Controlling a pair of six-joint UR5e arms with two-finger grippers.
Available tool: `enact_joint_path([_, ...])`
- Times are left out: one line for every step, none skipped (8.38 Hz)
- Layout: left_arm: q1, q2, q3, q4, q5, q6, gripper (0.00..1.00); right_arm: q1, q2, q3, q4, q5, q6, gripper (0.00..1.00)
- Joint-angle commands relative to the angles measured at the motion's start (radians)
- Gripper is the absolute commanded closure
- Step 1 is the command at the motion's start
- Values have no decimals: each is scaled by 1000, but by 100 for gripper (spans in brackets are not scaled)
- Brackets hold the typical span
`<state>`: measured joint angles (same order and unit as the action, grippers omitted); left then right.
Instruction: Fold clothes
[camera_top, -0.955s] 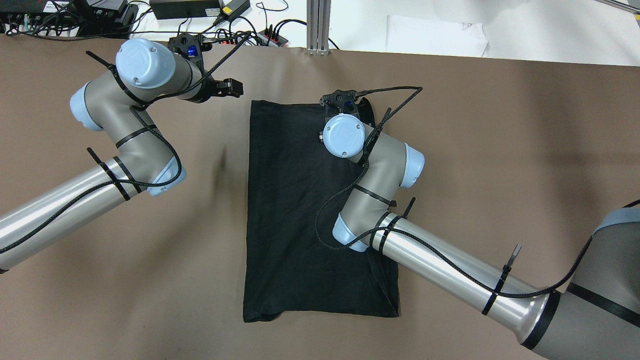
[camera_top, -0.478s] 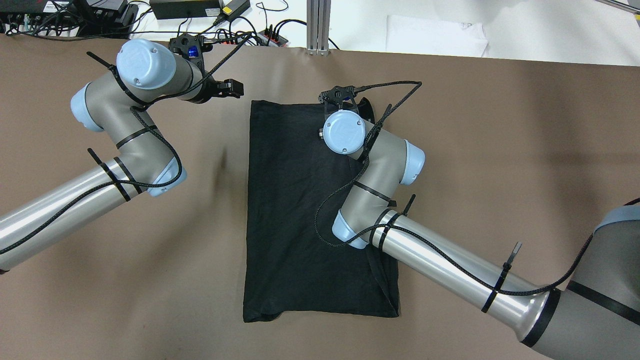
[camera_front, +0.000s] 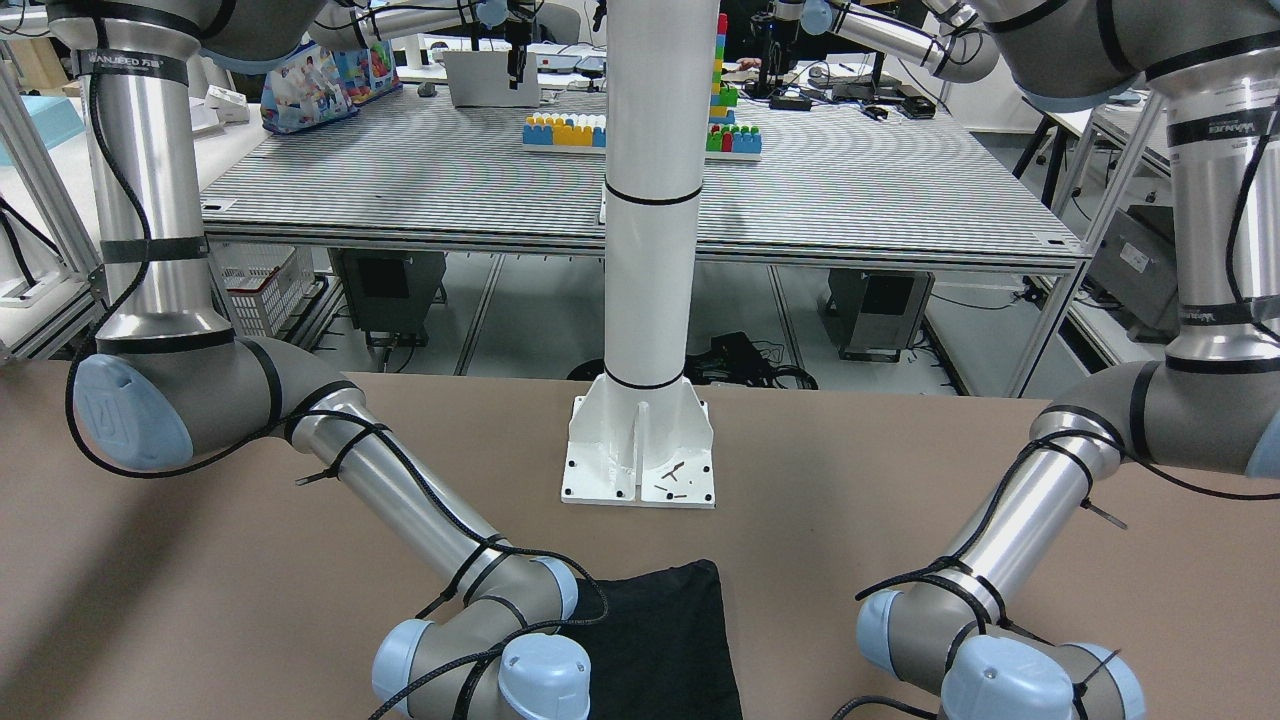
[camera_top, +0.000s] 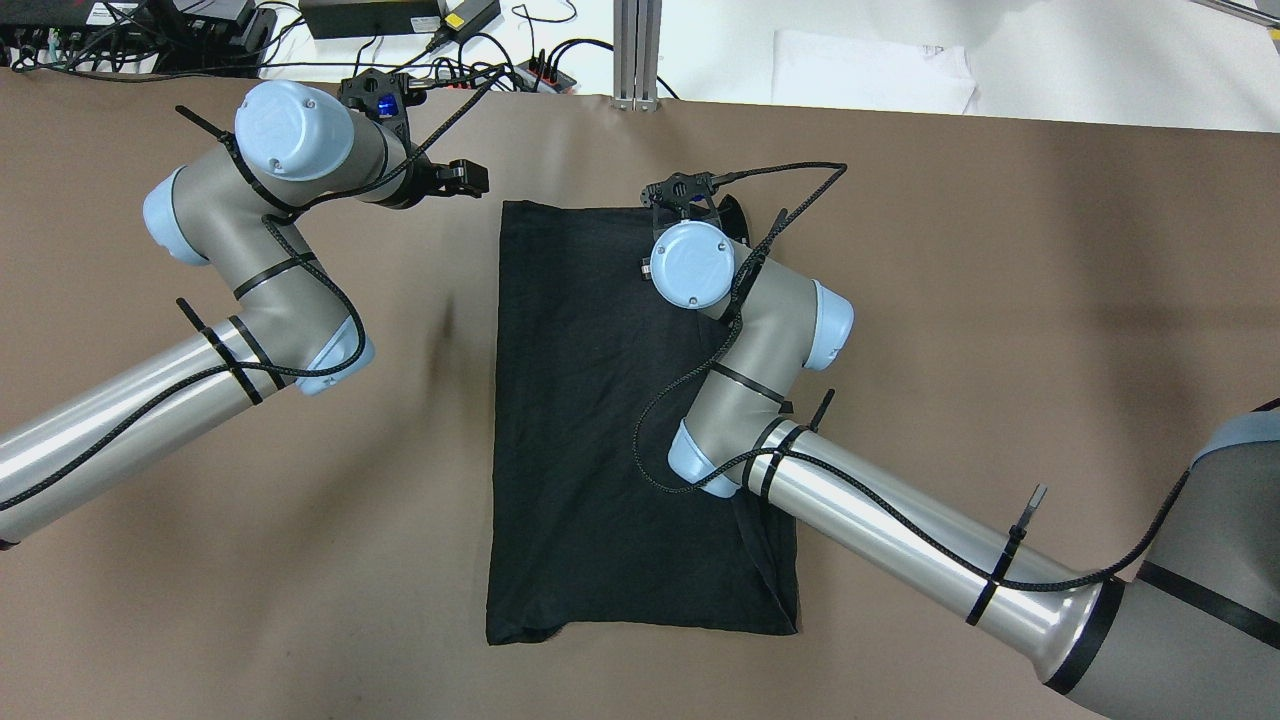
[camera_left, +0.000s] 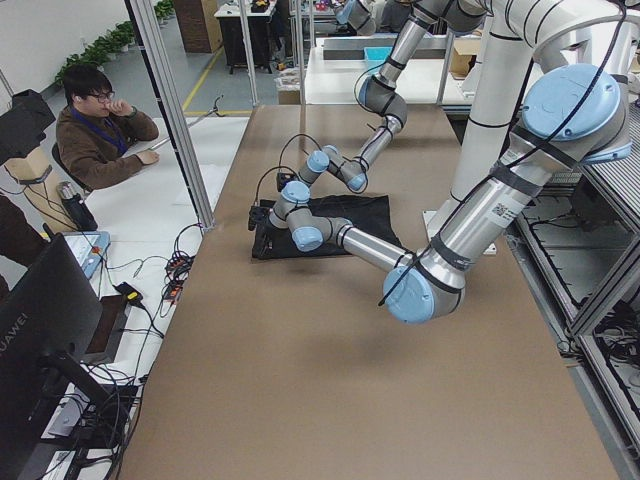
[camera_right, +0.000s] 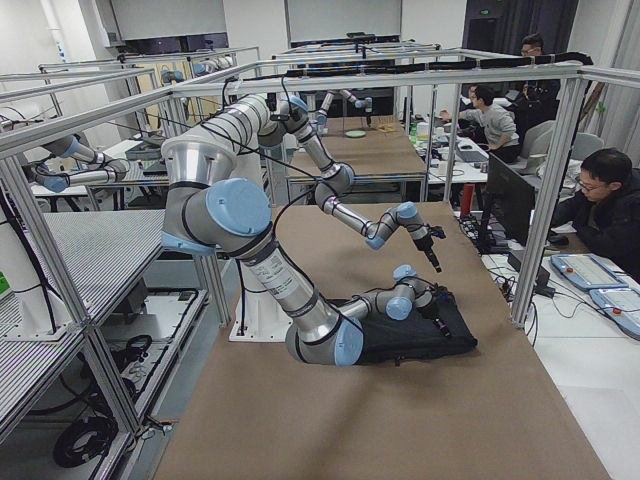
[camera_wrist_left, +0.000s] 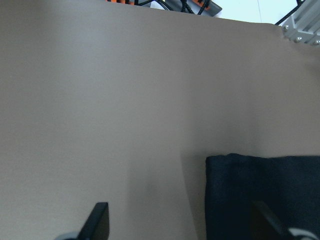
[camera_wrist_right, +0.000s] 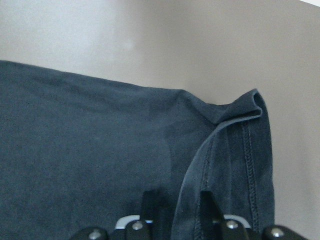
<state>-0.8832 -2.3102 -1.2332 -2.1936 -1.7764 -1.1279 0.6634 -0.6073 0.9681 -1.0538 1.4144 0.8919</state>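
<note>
Black clothes (camera_top: 580, 400) partly under the right arm (camera_top: 760, 330); white pole (camera_front: 650, 200) nearby.

Six cameras on one desk (camera_top: 200, 560).
Your overhead view looks down from behind the robot (camera_top: 900, 540) and takes in the cloth (camera_top: 590, 400) end to end. The front view faces the robot past the white pole (camera_front: 650, 200); its bottom edge cuts the cloth off. Both side views look along the desk from its ends, well back, sharing the cloth. The left wrist camera, low over bare desk, catches a cloth corner beyond the left pincer (camera_wrist_left: 181, 222). The right wrist camera sits closest, looking over the right pincer (camera_wrist_right: 177, 202) at the cloth's folded corner.
</note>
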Motion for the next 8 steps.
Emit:
enact_joint_path([1,0,1,-2,0,-6,0,2,-14,0,0,0,-1,61])
enact_joint_path([1,0,1,0,0,-6,0,2,-18,0,1,0,-1,78])
enact_joint_path([1,0,1,-2,0,-6,0,5,-19,3,0,0,-2,100])
enact_joint_path([1,0,0,0,0,-7,0,11,-19,9,0,1,-2,100])
enact_joint_path([1,0,1,0,0,-7,0,24,-19,21,0,9,-17,100])
enact_joint_path([1,0,1,0,0,-7,0,30,-22,32,0,14,-49,100])
enact_joint_path([1,-2,1,0,0,-6,0,39,-41,44,0,23,-63,100])
enact_joint_path([1,-2,1,0,3,-6,0,51,-86,82,0,31,-67,100])
